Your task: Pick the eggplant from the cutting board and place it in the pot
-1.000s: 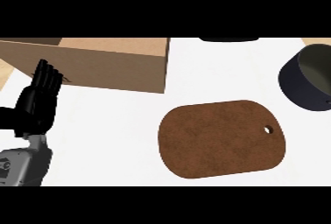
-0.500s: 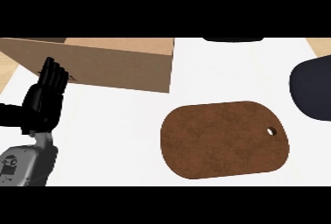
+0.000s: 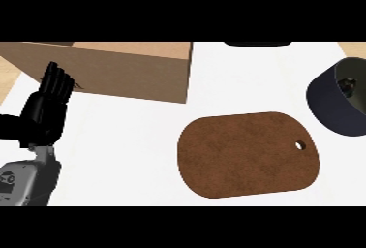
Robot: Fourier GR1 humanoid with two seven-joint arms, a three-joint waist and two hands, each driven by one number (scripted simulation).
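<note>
Head view: left robot hand [image 3: 44, 114] sits at the left edge, fingers straight and pointing up, open, holding nothing. Grey forearm [image 3: 27, 181] comes in below it from the lower left. Right robot hand isn't in frame.

Cutting board [image 3: 247, 154] lies flat on the white surface [image 3: 129, 160], centre-right. Brown, rounded corners, small hanging hole near its right edge. Nothing on it.

Pot [image 3: 337, 102] is at the right edge, up and right of the board, cut off by the frame. Dark navy wall, tilted toward the camera so part of the interior shows. There's a small dark object [image 3: 349, 85] inside near the rim; can't tell if it's the eggplant, too little visible. Pot and board are near each other but not touching.

Cardboard box [image 3: 107, 68] is at upper left, just behind the left hand's fingertips. Another dark object [image 3: 257, 44] pokes in at the top edge, mostly cropped, can't identify it.
</note>
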